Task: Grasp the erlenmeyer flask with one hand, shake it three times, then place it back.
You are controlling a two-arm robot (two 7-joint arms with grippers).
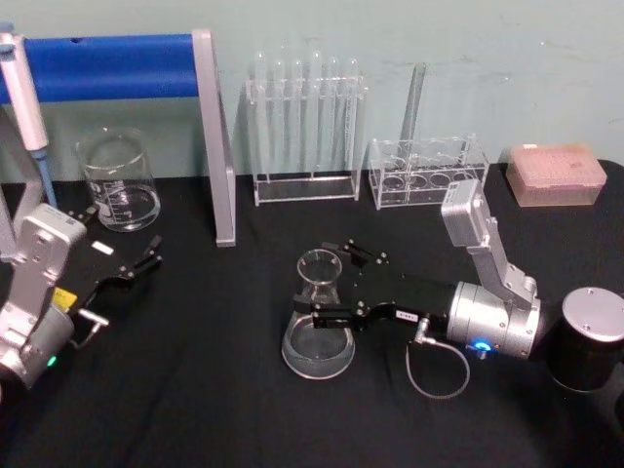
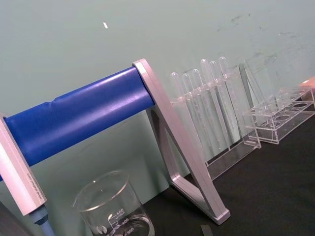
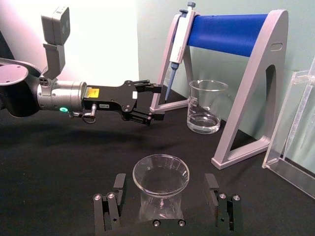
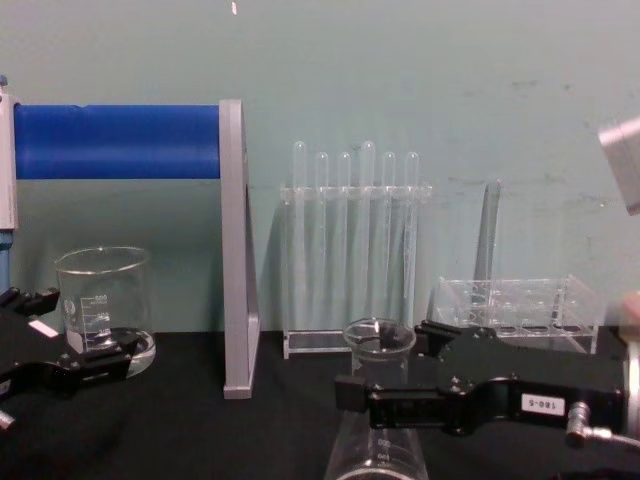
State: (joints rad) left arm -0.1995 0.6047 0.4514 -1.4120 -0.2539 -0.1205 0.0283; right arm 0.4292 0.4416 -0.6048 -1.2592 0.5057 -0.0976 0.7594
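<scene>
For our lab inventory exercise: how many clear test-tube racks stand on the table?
2. The tall rack, holding tubes, stands at the back centre; the low rack sits just to its right. None seems hidden.

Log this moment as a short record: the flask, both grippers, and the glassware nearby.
flask: erlenmeyer flask, upright on the black table, near the middle
right gripper: right gripper open, fingers on either side of the flask's neck, not closed on it
left gripper: left gripper open, idle at the table's left, in front of the beaker
behind: test tube rack; blue-barred stand
</scene>
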